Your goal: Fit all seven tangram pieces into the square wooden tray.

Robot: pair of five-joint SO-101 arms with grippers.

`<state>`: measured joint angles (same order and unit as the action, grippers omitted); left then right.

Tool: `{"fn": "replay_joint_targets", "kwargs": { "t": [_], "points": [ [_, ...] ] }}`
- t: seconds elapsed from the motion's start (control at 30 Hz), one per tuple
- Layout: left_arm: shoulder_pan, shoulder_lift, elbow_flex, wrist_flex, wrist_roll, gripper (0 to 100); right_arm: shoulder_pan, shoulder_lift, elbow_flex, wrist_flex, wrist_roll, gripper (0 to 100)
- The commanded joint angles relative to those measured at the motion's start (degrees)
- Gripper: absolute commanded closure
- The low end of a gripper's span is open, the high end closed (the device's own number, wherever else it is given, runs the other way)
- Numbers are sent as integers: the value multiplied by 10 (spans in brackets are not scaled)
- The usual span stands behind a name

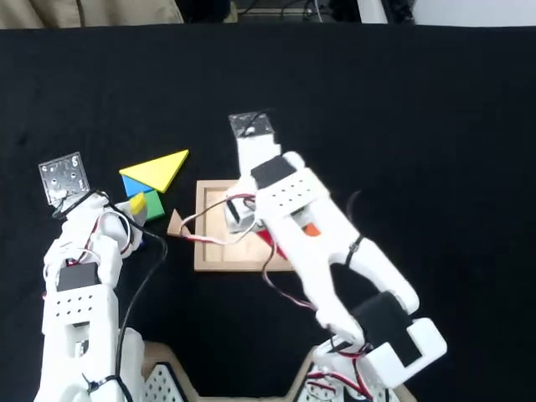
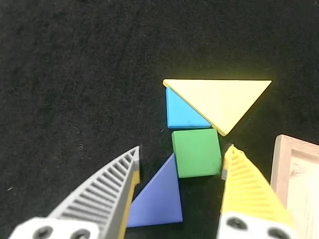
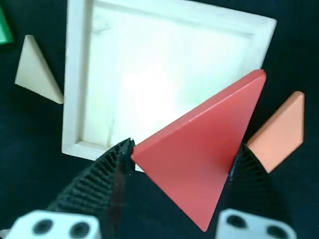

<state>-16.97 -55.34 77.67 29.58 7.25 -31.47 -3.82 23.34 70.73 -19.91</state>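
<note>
Black cloth covers the counter. Your right tool clamps the red triangle over the wooden tray rim. I'd judge you're placing the first piece. Next, lower it flat into a corner. Your left tool hangs wide above the green square.

Your high view looks down on a counter covered in matte black cloth, which takes up nearly all you see. Beyond its far edge a thin strip of the room shows: beige fabric at one corner, dark cables near the middle, and a pale surface at the other corner.
</note>
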Motion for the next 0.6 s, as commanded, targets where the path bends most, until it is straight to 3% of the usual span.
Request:
{"fn": "replay_joint_targets", "kwargs": {
  "t": [0.0, 0.57],
  "points": [
    [-3, -12, -4, -5, 0, 737, -10, -15, -3, -18, -9, 754],
    [-2, -12, -4, -5, 0, 737, -11, 82, -8, -62, -9, 758]
  ]
}}
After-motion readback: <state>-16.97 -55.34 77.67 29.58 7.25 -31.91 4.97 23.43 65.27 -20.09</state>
